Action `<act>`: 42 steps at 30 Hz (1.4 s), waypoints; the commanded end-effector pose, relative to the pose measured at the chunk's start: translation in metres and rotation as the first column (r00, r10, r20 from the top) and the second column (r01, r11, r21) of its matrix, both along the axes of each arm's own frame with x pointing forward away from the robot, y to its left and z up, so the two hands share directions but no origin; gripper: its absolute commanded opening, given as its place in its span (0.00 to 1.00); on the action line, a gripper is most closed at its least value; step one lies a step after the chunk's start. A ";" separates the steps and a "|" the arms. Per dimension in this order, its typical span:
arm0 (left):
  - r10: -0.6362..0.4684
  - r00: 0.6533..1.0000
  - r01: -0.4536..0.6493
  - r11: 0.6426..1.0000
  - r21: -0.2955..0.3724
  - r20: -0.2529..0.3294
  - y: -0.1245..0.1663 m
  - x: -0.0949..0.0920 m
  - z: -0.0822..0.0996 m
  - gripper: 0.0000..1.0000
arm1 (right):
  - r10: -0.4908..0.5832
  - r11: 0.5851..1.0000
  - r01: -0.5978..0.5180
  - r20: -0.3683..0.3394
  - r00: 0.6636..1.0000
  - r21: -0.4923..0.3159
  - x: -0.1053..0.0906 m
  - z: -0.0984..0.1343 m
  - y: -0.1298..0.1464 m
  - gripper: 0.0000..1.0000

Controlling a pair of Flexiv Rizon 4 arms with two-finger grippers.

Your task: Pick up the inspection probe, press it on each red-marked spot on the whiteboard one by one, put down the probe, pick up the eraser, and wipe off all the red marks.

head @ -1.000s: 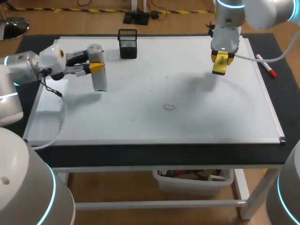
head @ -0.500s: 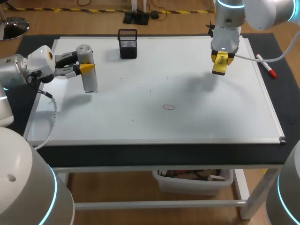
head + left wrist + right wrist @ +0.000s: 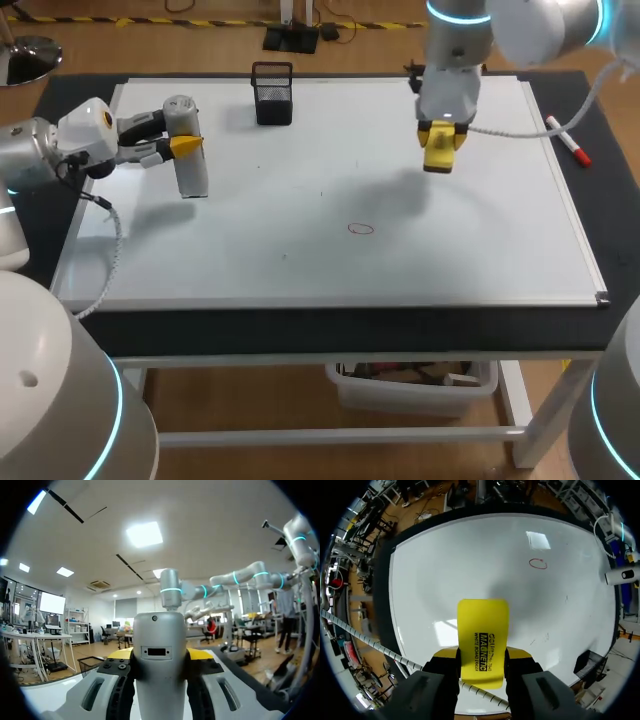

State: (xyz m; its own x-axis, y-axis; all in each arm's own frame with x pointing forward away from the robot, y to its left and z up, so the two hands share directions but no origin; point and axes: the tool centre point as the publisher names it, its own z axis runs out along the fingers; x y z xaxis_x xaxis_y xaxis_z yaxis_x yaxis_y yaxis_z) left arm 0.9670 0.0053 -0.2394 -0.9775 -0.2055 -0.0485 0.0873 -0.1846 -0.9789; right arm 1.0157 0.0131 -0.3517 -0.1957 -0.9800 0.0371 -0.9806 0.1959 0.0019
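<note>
Clock read from the head view, with 12 at the far edge of the whiteboard (image 3: 420, 270).

At 10 o'clock, over the board and just inside its left edge: left gripper (image 3: 187, 146), clamped from two sides on the upright grey inspection probe (image 3: 190, 170). Cannot tell whether the probe's lower end touches the board. In the left wrist view, yellow tips pressed against either side of the probe body.

At 1 o'clock, above the board: right gripper (image 3: 441, 140), closed on the yellow eraser (image 3: 440, 158), held clear of the surface with a shadow below. In the right wrist view, eraser jutting ahead of the gripper, bare white board under it.

One red mark (image 3: 361, 229), a small oval, a little toward 5 o'clock from the board's middle and well apart from both grippers. Wide bare board all round it, on to the near edge at 6.

At 11 o'clock, against the far edge: black mesh basket (image 3: 272, 95), near the left gripper but apart from it.

At 2 o'clock, off the board's right edge on the dark counter (image 3: 300, 330): red-capped marker (image 3: 568, 140).
</note>
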 end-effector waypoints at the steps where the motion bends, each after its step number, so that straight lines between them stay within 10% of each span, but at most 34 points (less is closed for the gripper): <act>1: 0.004 1.000 -0.004 1.000 0.001 0.002 0.000 -0.002 0.001 0.00 | 0.018 1.000 -0.018 0.016 1.000 0.000 -0.019 -0.001 0.020 0.00; 27: 0.004 1.000 -0.004 1.000 0.001 0.002 0.000 -0.002 0.001 0.00 | 0.195 0.978 -0.194 -0.017 0.981 0.074 -0.104 -0.021 0.153 0.00; 42: 0.004 1.000 -0.004 1.000 0.001 0.002 0.000 -0.002 0.001 0.00 | 0.221 0.973 -0.221 0.004 0.975 0.066 -0.104 -0.049 0.175 0.00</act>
